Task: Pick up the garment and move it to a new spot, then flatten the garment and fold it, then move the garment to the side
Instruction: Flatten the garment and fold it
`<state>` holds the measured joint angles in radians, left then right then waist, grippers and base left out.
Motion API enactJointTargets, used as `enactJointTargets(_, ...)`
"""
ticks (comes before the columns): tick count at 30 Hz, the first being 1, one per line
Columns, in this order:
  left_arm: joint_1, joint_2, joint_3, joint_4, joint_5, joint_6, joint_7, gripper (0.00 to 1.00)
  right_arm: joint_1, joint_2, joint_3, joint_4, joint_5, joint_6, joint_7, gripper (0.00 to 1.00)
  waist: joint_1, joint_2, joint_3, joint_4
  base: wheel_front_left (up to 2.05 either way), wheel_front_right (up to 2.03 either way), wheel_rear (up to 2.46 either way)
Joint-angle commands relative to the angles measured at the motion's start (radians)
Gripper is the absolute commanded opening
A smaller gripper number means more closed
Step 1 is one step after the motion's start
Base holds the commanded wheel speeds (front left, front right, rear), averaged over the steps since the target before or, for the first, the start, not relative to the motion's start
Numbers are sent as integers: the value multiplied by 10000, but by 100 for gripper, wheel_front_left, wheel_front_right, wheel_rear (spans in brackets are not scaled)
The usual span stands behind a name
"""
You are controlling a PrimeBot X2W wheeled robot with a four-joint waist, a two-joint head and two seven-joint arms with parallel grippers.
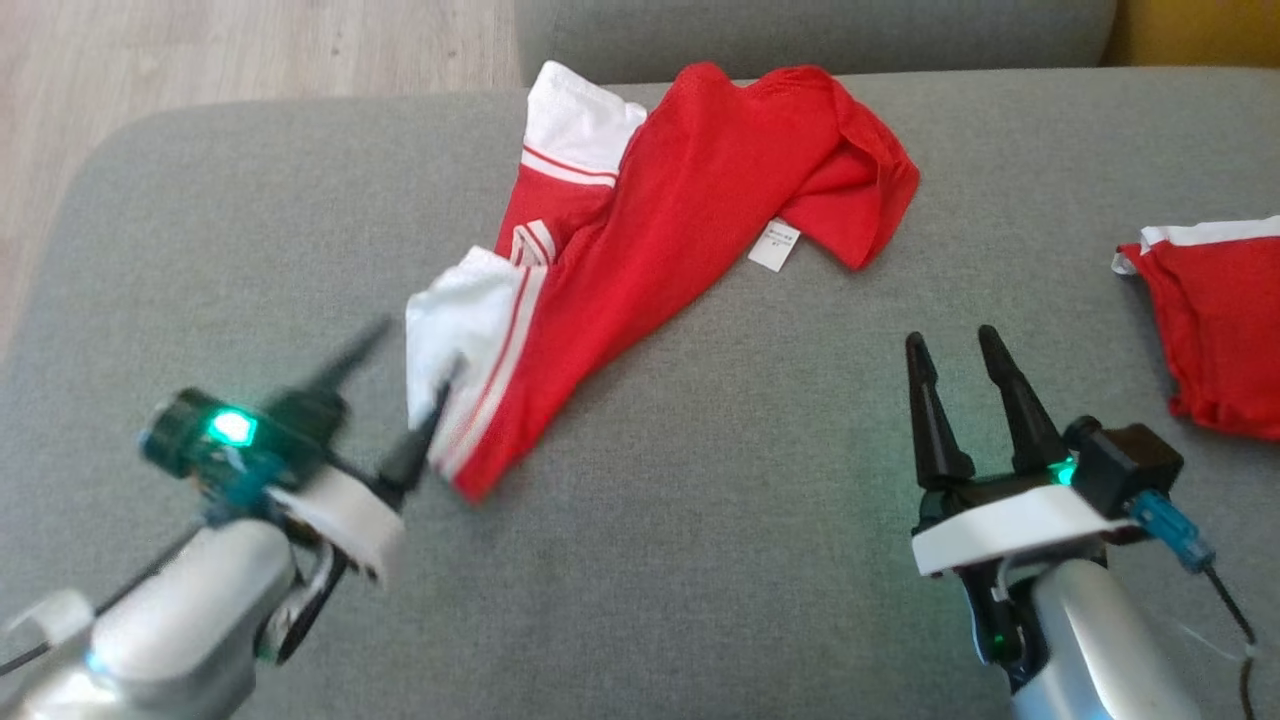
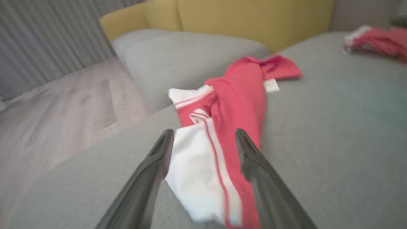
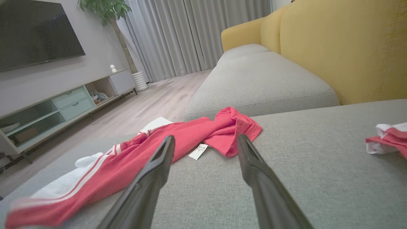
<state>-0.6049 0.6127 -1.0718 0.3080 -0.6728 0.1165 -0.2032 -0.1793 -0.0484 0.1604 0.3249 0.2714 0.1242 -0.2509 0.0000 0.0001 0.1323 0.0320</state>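
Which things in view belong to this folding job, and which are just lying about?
Job: red and white garment, crumpled on the grey seat cushion; left end effector, open at its white end; right end effector, open, clear of it.
Lying about: second red and white garment at the cushion's right; yellow sofa back; TV; potted plant; media cabinet.

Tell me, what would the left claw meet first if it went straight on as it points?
Probably the red and white garment: its white end lies right before the open left claw.
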Motion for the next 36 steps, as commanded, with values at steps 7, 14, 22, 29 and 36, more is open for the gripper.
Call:
enactJointTargets(7, 1194, -534, 2869, -452, -1375, 1561, -573, 100, 221, -18, -144, -751, -170, 65, -109, 100, 0, -1, -342, 37, 0, 0, 0)
enactJointTargets(14, 3128, -1745, 4977, -1097, -669, 1950, -583, 100, 370, -18, -252, -862, -365, 65, -109, 100, 0, -1, -323, 31, 0, 0, 0)
enactJointTargets(22, 3967, -3146, 6558, -875, 711, 984, -585, 100, -58, -18, -509, -931, -940, 65, -109, 100, 0, -1, 274, 245, 0, 0, 0)
enactJointTargets(29, 3272, -3883, 6890, -433, 1431, 233, -585, 100, -2581, -18, -1064, -377, -2245, 65, 793, 100, 0, -1, 1403, 821, 0, 0, 0)
enactJointTargets(36, 2457, -4818, 7155, -55, 2012, -482, -585, 100, -6083, -1035, -1585, 1660, -2932, 65, 3438, 100, 0, -1, 2555, 1799, 0, 0, 0)
